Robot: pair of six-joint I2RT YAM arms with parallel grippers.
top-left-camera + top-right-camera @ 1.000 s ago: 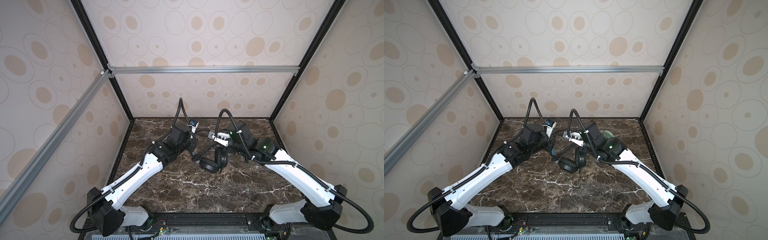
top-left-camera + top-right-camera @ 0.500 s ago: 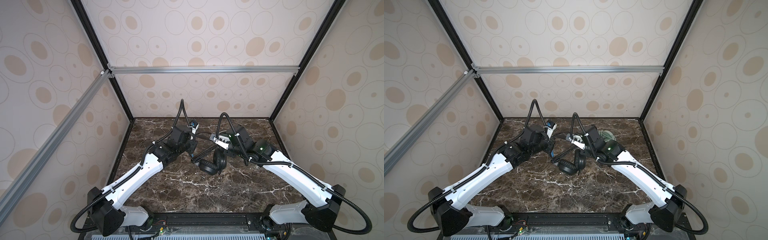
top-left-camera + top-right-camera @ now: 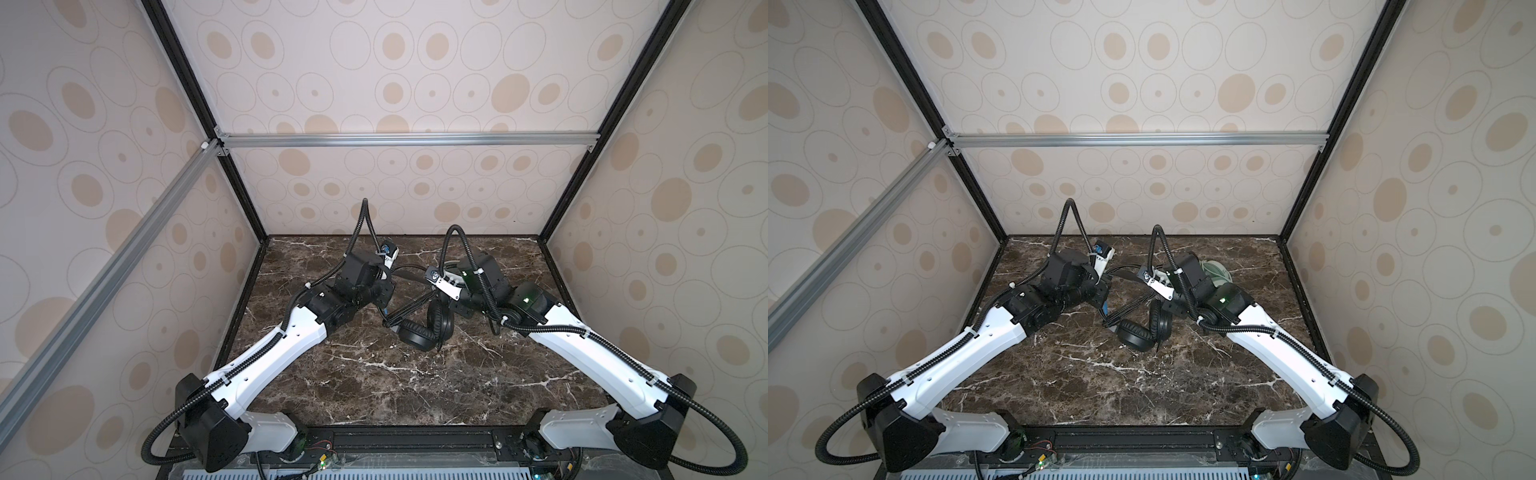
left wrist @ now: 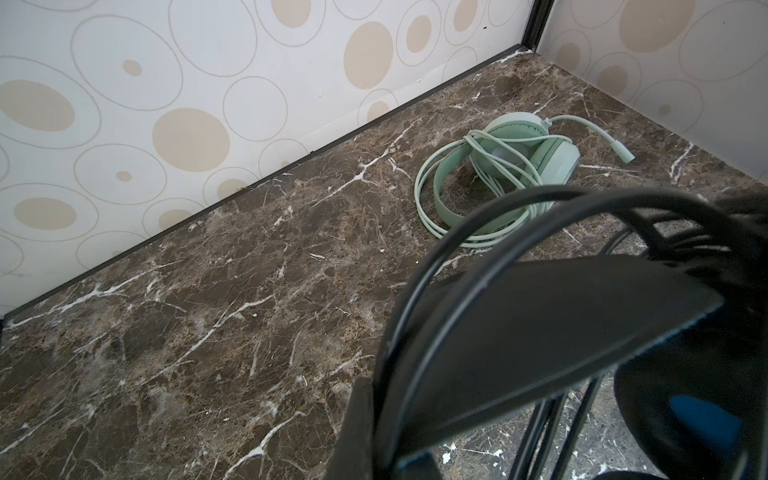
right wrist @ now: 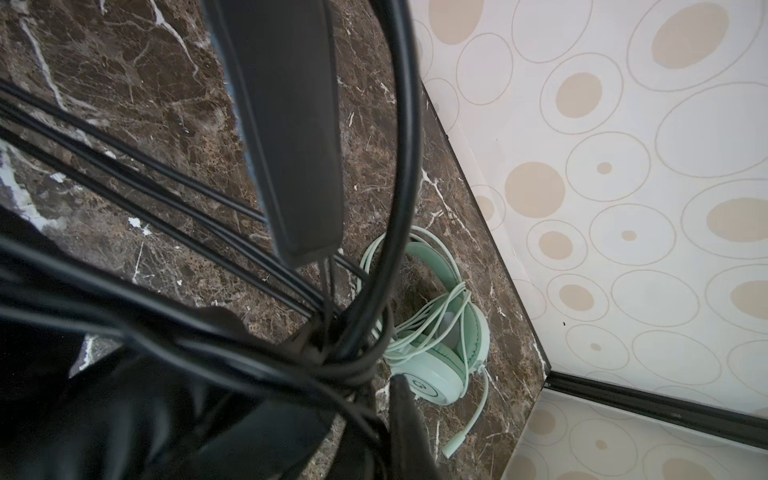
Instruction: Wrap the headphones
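Note:
The black headphones (image 3: pixel 420 335) (image 3: pixel 1136 335) rest mid-table on their ear cups, headband raised. My left gripper (image 3: pixel 383 296) (image 4: pixel 386 436) is shut on the black, blue-lined headband (image 4: pixel 540 324). My right gripper (image 3: pixel 456 308) (image 5: pixel 374 415) is shut on the thin black cord (image 5: pixel 340 357), which is bunched in several strands between the two grippers. The mint-green headphones (image 3: pixel 1217 272) (image 4: pixel 519 158) (image 5: pixel 436 365) lie at the back right behind my right arm, with the pale cord looped around them. In a top view they are mostly hidden.
The brown marble table (image 3: pixel 374 386) is boxed in by patterned walls at the back and on both sides. The back wall's edge (image 4: pixel 249 191) runs close behind the grippers. Both arms meet near the table's middle back.
The right gripper has closed the last bit on the cord and shifted only slightly. The left arm and the black headphones stay about where they were.

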